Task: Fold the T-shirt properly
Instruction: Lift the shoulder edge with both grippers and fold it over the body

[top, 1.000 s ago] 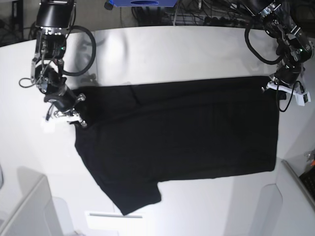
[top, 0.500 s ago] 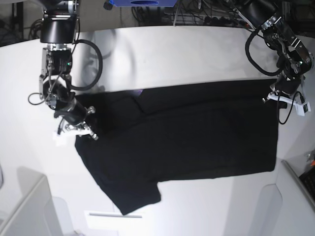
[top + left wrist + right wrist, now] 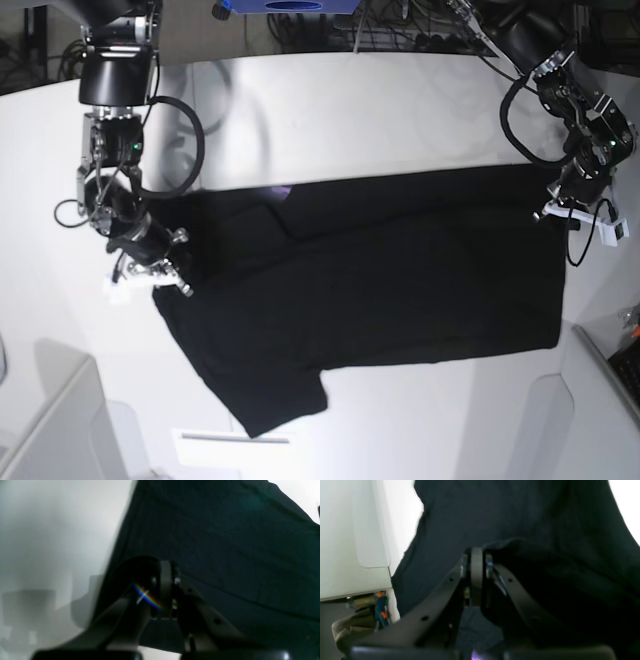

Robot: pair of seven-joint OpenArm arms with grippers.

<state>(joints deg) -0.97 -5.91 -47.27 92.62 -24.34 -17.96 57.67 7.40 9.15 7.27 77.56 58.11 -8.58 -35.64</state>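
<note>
In the right wrist view the right gripper (image 3: pixel 476 562) has its fingers (image 3: pixel 476 575) pressed together on a raised fold of the T-shirt (image 3: pixel 520 517), with black cloth bunched over and beside the tips. In the left wrist view the left gripper (image 3: pixel 165 580) also has its fingers (image 3: pixel 165 587) pressed together, pinching the edge of the T-shirt (image 3: pixel 225 542), whose cloth stretches away from the tips in a taut sheet with a straight edge running along the pale table (image 3: pixel 50 530).

In the base view the right gripper (image 3: pixel 160 268) sits at the shirt's left end and the left gripper (image 3: pixel 562 205) at its far right corner. The T-shirt (image 3: pixel 400 290) lies spread across the middle of the white table (image 3: pixel 350 110), with 1 sleeve pointing toward the near edge. A small purple patch (image 3: pixel 283 190) shows at the far edge of the cloth.

Against the picture 1 second back, both grippers have moved nearer to the camera side of the table, and each keeps its hold. The far edge of the shirt has come with them, so it now lies nearer, leaving more bare table beyond it. The far strip of cloth is doubled over the body, forming a band across the width. The near hem and the near sleeve lie where they did.
</note>
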